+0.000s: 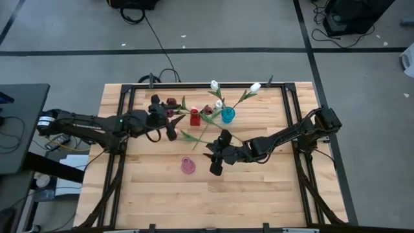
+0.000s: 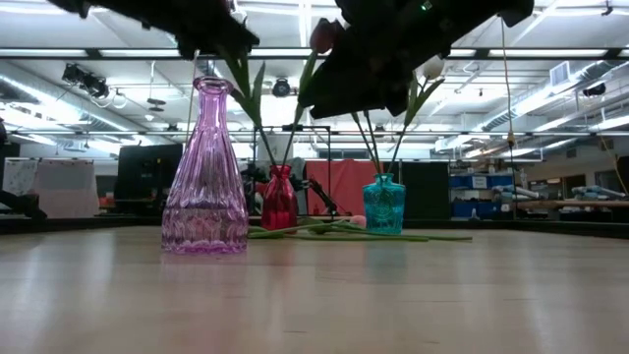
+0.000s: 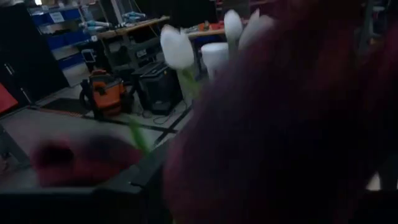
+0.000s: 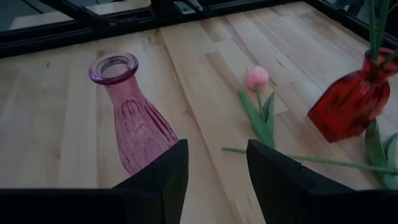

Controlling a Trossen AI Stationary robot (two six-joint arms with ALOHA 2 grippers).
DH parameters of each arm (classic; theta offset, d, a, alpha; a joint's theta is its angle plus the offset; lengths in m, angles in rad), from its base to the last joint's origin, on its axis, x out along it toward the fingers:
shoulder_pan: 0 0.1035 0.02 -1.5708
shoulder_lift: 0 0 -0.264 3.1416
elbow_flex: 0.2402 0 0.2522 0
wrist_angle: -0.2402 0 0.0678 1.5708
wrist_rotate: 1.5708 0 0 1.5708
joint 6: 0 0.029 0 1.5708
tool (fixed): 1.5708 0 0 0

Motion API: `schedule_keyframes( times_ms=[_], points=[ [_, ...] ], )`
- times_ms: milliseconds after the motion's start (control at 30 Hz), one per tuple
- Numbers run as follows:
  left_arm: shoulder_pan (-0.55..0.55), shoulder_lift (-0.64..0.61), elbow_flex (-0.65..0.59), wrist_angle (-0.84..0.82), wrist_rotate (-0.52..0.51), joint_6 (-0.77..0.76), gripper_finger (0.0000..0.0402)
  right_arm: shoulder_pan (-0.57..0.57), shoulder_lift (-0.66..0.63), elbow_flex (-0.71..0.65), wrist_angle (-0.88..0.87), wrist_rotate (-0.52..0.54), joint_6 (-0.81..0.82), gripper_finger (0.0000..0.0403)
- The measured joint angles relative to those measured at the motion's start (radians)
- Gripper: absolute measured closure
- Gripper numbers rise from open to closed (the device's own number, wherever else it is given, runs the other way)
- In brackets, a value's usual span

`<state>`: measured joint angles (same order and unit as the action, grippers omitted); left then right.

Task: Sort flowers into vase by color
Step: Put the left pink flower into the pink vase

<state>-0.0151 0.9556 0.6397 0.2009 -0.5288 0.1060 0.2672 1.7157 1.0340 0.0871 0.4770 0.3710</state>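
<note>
The right gripper (image 4: pixel 212 171), jaws parted and empty, hovers beside the pink ribbed glass vase (image 4: pixel 129 118). The left gripper (image 1: pixel 169 123) is near the red glass vase (image 1: pixel 195 118); its jaws are partly open.

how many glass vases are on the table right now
3: a pink vase nearest the front edge, empty; a red vase farther back holding maroon tulips; a teal vase to its right holding white tulips.

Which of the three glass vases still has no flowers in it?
The pink vase, standing alone nearest the right end effector. Its mouth is empty, while the red vase and the teal vase both hold stems.
</note>
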Motion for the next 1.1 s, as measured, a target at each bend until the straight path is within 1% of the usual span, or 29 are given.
schedule_keyframes(
  times_ms=[133, 200, 267, 400, 633, 733, 933, 1000, 1100],
  points=[
    [0.0, 0.043, 0.1, -0.042, 0.007, 0.028, 0.0188, 0.0, 0.0, 0.0, 0.016, -0.007, -0.006, 0.0229],
    [0.004, 0.084, 0.152, -0.068, 0.008, 0.052, 0.0188, 0.0, 0.0, 0.0, 0.03, -0.008, -0.007, 0.0229],
    [0.021, 0.123, 0.198, -0.071, 0.015, 0.08, 0.0188, 0.002, 0.0, 0.0, 0.036, -0.008, -0.013, 0.0229],
    [0.076, 0.19, 0.299, -0.133, 0.036, 0.115, 0.0189, 0.012, 0.0, 0.0, 0.052, -0.008, -0.045, 0.0229],
    [0.198, 0.277, 0.451, -0.238, 0.212, 0.078, 0.0189, 0.018, 0.0, 0.0, 0.076, -0.01, -0.056, 0.0229],
    [0.219, 0.3, 0.493, -0.28, 0.238, 0.078, 0.0189, 0.02, 0.0, 0.0, 0.076, -0.008, -0.06, 0.0229],
    [0.226, 0.306, 0.615, -0.442, 0.249, 0.119, 0.0188, 0.019, 0.0, 0.0, 0.074, 0.001, -0.06, 0.0229],
    [0.226, 0.306, 0.657, -0.475, 0.281, 0.121, 0.0188, 0.018, 0.0, 0.0, 0.081, 0.0, -0.062, 0.0229],
    [0.228, 0.304, 0.683, -0.517, 0.317, 0.102, 0.0188, 0.018, 0.0, 0.0, 0.086, 0.001, -0.061, 0.0229]
  ],
)
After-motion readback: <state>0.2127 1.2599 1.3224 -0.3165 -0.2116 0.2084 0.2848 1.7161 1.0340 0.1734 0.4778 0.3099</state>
